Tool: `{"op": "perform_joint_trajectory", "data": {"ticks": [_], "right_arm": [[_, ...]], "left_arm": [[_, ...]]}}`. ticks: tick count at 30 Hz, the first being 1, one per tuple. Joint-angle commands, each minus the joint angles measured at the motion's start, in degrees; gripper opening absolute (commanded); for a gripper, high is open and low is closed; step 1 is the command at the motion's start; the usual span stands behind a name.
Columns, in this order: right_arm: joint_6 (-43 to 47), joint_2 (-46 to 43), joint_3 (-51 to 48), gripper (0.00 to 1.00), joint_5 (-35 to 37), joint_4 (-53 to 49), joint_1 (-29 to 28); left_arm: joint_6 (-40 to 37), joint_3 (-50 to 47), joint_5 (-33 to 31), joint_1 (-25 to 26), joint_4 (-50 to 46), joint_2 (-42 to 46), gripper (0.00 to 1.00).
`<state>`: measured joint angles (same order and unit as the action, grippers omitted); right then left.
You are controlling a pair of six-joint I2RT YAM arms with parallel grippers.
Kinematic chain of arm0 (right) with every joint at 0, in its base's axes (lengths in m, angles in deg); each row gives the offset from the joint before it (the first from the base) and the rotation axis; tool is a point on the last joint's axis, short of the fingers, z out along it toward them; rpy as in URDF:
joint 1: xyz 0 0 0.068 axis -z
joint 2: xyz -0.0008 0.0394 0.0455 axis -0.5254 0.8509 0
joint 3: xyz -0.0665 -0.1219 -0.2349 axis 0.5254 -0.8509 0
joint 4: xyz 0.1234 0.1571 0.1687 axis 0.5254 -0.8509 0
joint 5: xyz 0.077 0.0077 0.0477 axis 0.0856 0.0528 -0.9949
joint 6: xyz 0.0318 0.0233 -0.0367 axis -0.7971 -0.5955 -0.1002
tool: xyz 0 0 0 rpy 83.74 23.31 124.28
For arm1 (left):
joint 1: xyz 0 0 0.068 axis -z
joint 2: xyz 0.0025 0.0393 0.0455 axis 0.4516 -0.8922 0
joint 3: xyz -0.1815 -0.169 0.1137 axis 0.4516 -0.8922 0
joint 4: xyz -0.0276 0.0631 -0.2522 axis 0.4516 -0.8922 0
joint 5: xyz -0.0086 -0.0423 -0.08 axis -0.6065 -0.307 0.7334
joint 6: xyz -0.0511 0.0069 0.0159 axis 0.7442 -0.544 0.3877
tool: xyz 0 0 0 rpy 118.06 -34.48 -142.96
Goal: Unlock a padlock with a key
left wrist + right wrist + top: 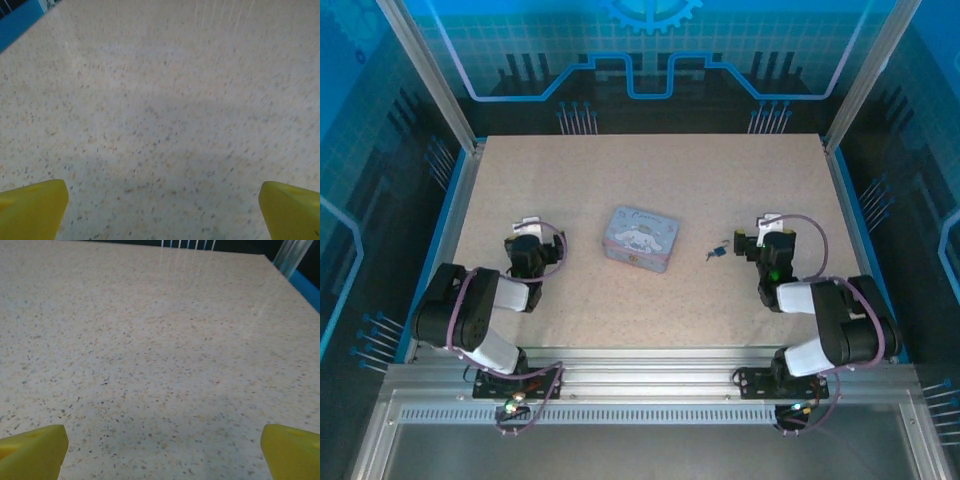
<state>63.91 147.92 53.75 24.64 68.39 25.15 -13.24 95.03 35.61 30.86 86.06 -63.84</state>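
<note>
One padlock (717, 251) just left of right gripper (769, 221), outside spread fingers (30, 452).

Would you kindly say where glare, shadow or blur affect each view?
Top external: even light; the padlock is a tiny dark blur. Left wrist: streaky glare up top, soft shadow low on the table. Right wrist: glare far, shadow near.

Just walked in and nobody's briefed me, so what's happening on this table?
Nothing is being handled yet. Both arms sit near the front edge of the table, with the left tool and right tool open and empty. The tiny dark padlock lies loose on the table close to the right tool, not touching it. A pale blue tin sits mid-table.
</note>
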Motion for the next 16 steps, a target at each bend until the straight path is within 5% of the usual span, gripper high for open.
{"op": "perform_joint_trajectory", "data": {"ticks": [1,16], "right_arm": [[1.43,1.37,4.05,1.00,-2.68,1.43,0.44],[1.92,1.04,4.77,1.00,-7.91,-1.12,1.63]], "left_arm": [[-1.52,2.17,1.80,-0.23,5.59,0.25,0.99],[-2.02,2.94,0.62,0.56,4.70,0.04,0.99]]}}
